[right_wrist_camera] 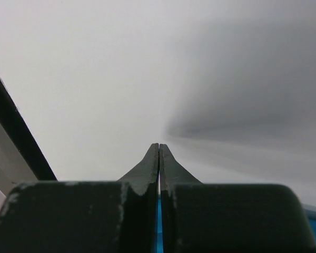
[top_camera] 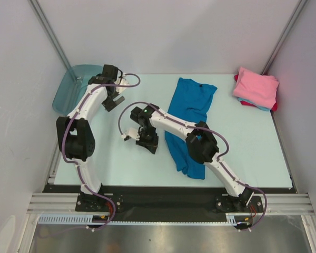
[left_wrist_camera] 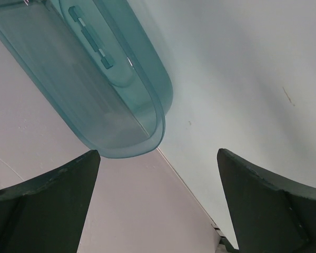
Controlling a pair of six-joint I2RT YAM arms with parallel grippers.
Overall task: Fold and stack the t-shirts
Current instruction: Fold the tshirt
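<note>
T-shirts in view: the blue t-shirt (top_camera: pixel 192 100) lies at the centre of the tabletop (top_camera: pixel 253 142) as a long narrow strip, neck end twd 12 o'clock, other end twd 6. It looks folded lengthwise already, w/ some rumples. The right arm (top_camera: pixel 181 125) crosses above its middle. The pink t-shirt (top_camera: pixel 255 87) sits folded at 2 o'clock on top of a small stack, w/ light-blue and red edges showing under it. The teal tub (top_camera: pixel 60 97) stands at 10 o'clock.

The left hand (left_wrist_camera: pixel 158 154) is spread wide and empty, near the tub at 10 o'clock, well apart from the blue t-shirt. The right hand (right_wrist_camera: pixel 159 150) is pinched fully closed, at approx 9 o'clock of the strip, beside it, not touching. Nothing is visibly gripped. A thin blue sliver shows btw its fingers in the wrist view; what that is can't be told.

Handling, by judgement: the cloth is light, soft and limp, so it will sag, drag and let its layers slide apart. It is prob best taken at the two corners of one end, one hand each, pinching thru all layers w/ fingers low to the tabletop. A mid-strip grab would likely bunch it.
</note>
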